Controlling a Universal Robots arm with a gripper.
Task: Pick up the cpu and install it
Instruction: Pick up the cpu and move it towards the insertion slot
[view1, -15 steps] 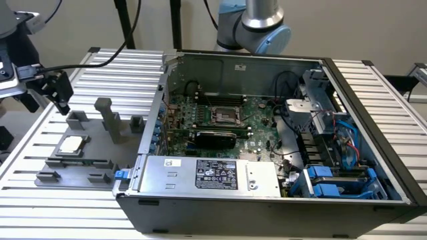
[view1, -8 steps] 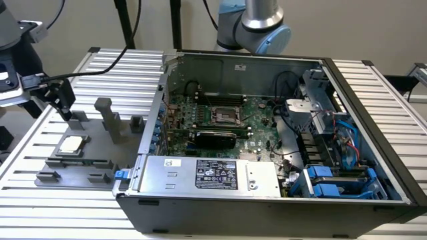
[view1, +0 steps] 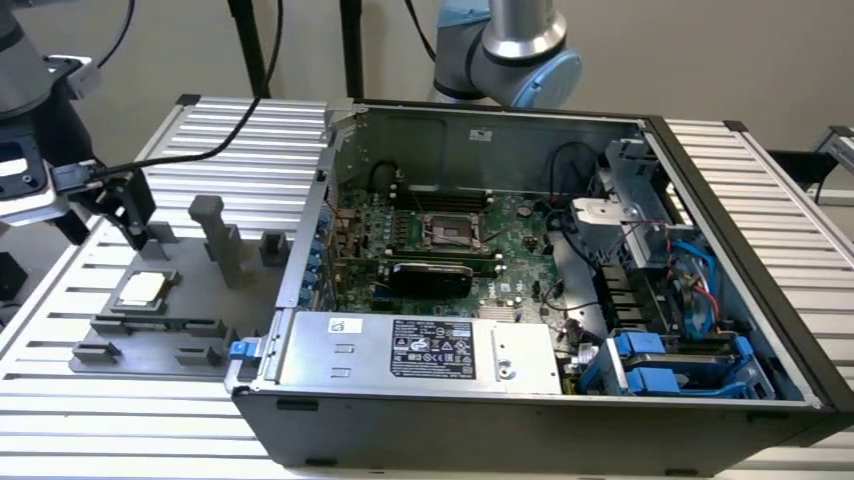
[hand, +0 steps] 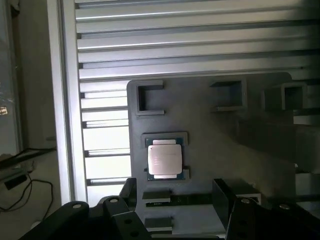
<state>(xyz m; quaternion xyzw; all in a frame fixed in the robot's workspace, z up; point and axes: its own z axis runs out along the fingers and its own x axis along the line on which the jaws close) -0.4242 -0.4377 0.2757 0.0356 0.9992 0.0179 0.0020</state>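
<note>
Hovering gripper (hand: 175, 192), jaws open and empty, cpu (hand: 164, 159) sitting just past the tips.
Silvery square chip, pale rim, flat in the grey fixture (hand: 225, 150).

I see an open computer case (view1: 534, 425) lying on a slatted aluminium table (view1: 120, 420). Inside it a green motherboard (view1: 518, 235) carries a dark square socket frame (view1: 451, 232), with a black card (view1: 427, 275) across the board just below it. A grey power supply (view1: 420, 348) with a black label sits along the near wall, and blue drive caddies (view1: 657, 368) fill the corner on the exterior view's right. Beside the case, on the exterior view's left, lies a grey fixture plate (view1: 200, 300) with upright blocks (view1: 214, 235). A black cable (view1: 254, 100) trails over the slats behind it.
</note>
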